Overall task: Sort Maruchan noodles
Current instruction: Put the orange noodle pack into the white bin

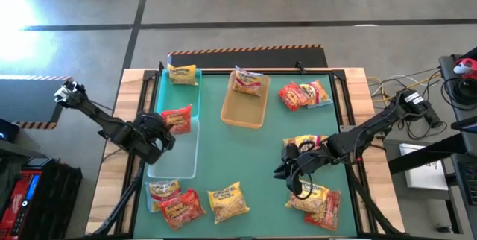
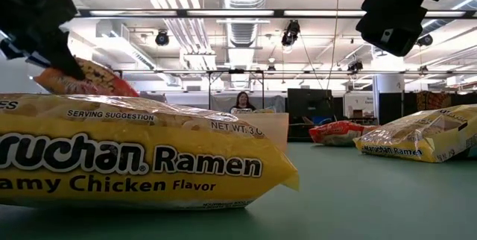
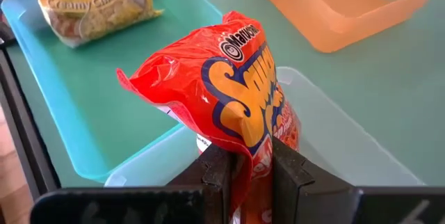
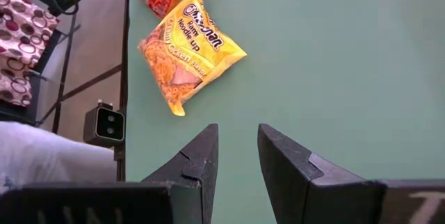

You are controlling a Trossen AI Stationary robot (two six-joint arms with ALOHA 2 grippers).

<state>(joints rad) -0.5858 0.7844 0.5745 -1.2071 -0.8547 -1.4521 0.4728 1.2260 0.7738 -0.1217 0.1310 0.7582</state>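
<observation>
My left gripper (image 1: 168,126) is shut on a red Maruchan noodles packet (image 1: 177,118) above the far end of the clear tray (image 1: 179,158). Beyond it, the teal tray (image 1: 168,95) holds a yellow packet (image 1: 182,74), and the tan tray (image 1: 246,113) holds another packet (image 1: 246,81). Loose packets lie near the front left (image 1: 182,206), at the far right (image 1: 304,95) and under my right arm (image 1: 317,203). My right gripper (image 1: 286,171) hovers open over the mat, with nothing between its fingers (image 4: 198,161). My left gripper pinches one end of the red packet (image 3: 245,156) between its two fingers (image 3: 215,172). The fingers slant down from the table's left side. The rest of the packet sticks out beyond them, crumpled, over the clear tray (image 3: 334,133). I cannot tell whether it touches the tray.
In the low view a big yellow packet (image 2: 134,158) fills the foreground, with more packets (image 2: 417,139) at the right. The green mat between the trays and the right-hand packets is bare. A person sits far behind the table in the room (image 2: 242,102).
</observation>
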